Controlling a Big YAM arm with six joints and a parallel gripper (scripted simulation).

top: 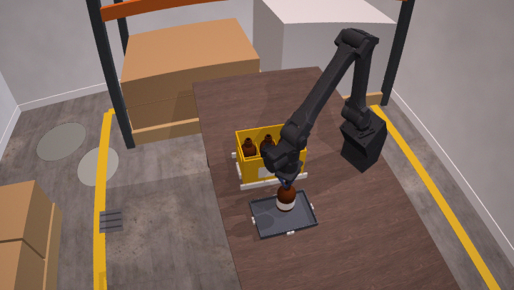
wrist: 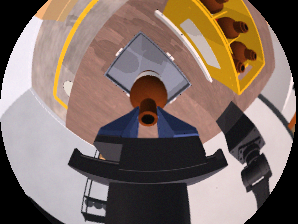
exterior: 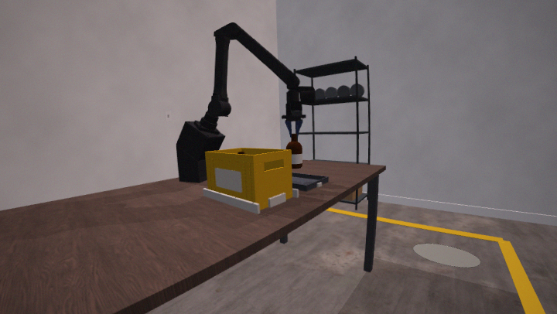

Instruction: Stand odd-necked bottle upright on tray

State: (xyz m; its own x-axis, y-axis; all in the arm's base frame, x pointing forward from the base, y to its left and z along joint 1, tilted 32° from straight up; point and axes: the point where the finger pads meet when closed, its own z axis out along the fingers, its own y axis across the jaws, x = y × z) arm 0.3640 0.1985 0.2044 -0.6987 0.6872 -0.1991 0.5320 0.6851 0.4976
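Observation:
My gripper (top: 286, 183) (exterior: 294, 134) (wrist: 148, 110) is shut on the neck of a brown bottle (top: 285, 195) (exterior: 295, 148) (wrist: 148, 93) with a white label. The bottle hangs upright above the dark grey tray (top: 305, 216) (exterior: 312, 182) (wrist: 172, 75), with a gap under its base in the exterior view. The yellow crate (top: 251, 174) (exterior: 272, 185) (wrist: 230, 80) holds several brown bottles, among them one at its left end (top: 248, 149) and another beside it (top: 268, 143). The arm hides part of the crate in the top view. I cannot compare the neck widths clearly.
White strips (top: 264, 183) (exterior: 230, 199) (wrist: 185, 45) lie along the crate's base, and small white blocks (top: 290, 233) sit against the tray's sides. The crate stands close beside the tray. The table's edge (top: 225, 230) runs past the tray's left side in the top view.

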